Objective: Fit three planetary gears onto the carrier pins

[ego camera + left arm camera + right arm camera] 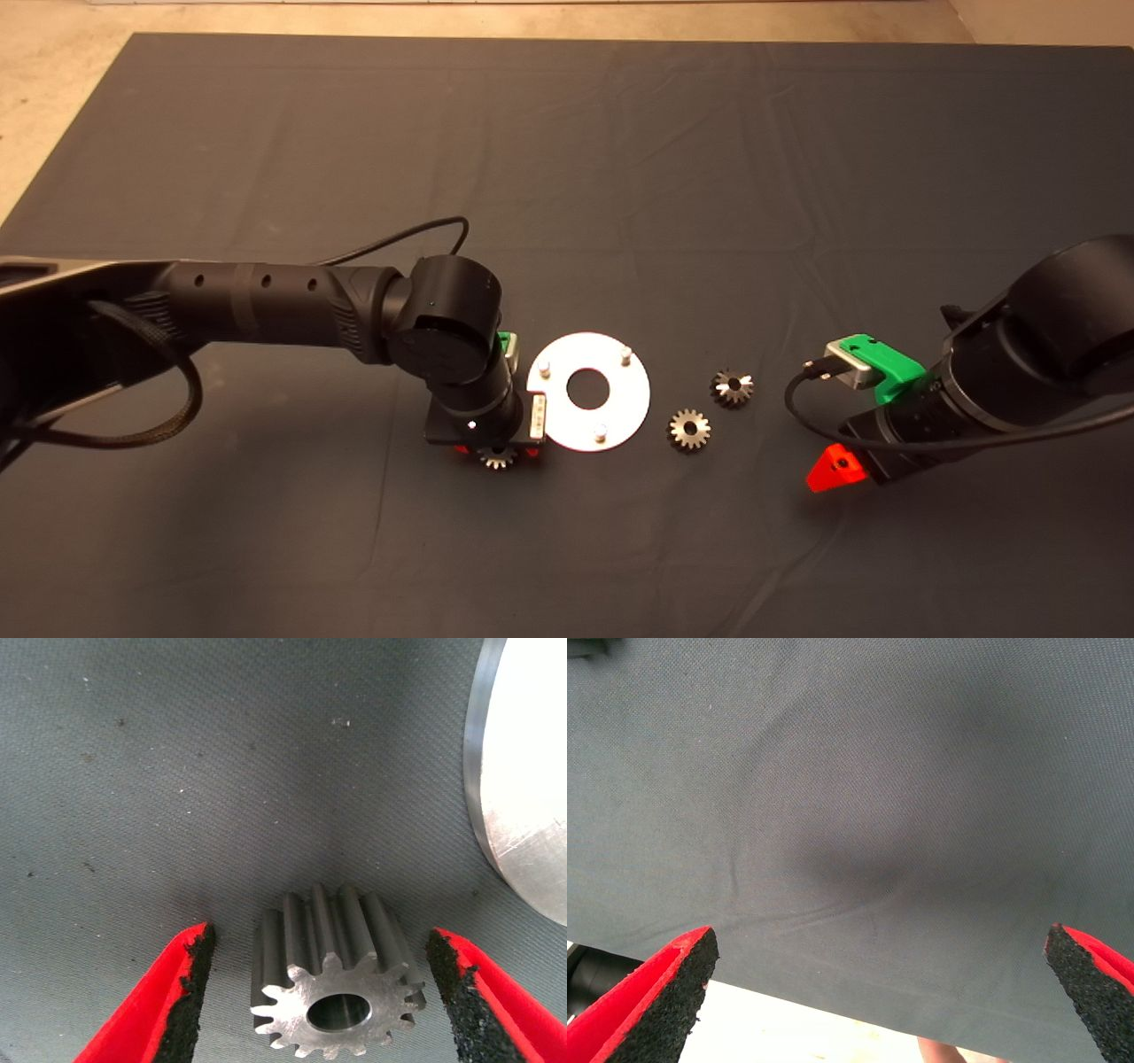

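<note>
Left wrist view shows our left gripper (pixel 323 992) spread wide around one planetary gear (pixel 332 979), both pads clear of its teeth; the gear stands on its flat face, bore axis upright. The head view shows the white disc (pixel 588 391) beside it with three bare carrier pins (pixel 625 355), and two more gears (pixel 688 429) lying flat right of the disc. Our right gripper (pixel 877 992) hovers wide open and empty over the mat (pixel 620 159).
</note>
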Available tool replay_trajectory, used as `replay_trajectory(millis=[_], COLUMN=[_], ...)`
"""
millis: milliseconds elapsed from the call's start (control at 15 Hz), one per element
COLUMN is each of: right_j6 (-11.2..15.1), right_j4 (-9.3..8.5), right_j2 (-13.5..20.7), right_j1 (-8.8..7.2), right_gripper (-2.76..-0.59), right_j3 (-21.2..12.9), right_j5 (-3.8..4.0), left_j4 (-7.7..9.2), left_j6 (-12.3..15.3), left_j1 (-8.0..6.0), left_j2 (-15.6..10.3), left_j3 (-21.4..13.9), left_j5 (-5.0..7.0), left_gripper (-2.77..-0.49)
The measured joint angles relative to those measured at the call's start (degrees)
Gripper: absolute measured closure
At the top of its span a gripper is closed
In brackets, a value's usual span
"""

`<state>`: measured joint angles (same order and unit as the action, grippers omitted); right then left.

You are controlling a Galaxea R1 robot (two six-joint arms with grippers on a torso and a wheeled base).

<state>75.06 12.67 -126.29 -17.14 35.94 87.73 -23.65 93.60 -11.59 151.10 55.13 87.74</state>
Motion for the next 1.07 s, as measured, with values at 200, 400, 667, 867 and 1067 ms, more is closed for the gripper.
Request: replay_trajectory(millis=[200,400,667,867,1067], right_j6=[0.00,0.00,0.00,0.00,0.00], right_j4=[0.00,0.00,0.00,0.00,0.00], right_j2=[0.11,0.11,0.13,0.13,0.13], right_j1=[0.00,0.00,0.00,0.00,0.00], right_gripper=[-2.76,-2.76,-2.76,-2.76,-2.76], right_j3=[0.00,0.00,0.00,0.00,0.00], right_j5=[0.00,-0.02,-0.02,-0.02,-0.02], left_j4=[0.00,0.00,0.00,0.00,0.00], left_j6=[0.02,0.04,0.04,0.04,0.02], left_j1=[0.02,0.02,0.16,0.20,0.30], left_j2=[0.02,0.05,0.35,0.96,1.13], left_j3=[0.00,0.00,-0.02,-0.04,-0.04], left_j5=[0.30,0.44,0.58,0.72,0.77], left_gripper=[-1.55,-1.42,-1.30,-1.15,-1.07])
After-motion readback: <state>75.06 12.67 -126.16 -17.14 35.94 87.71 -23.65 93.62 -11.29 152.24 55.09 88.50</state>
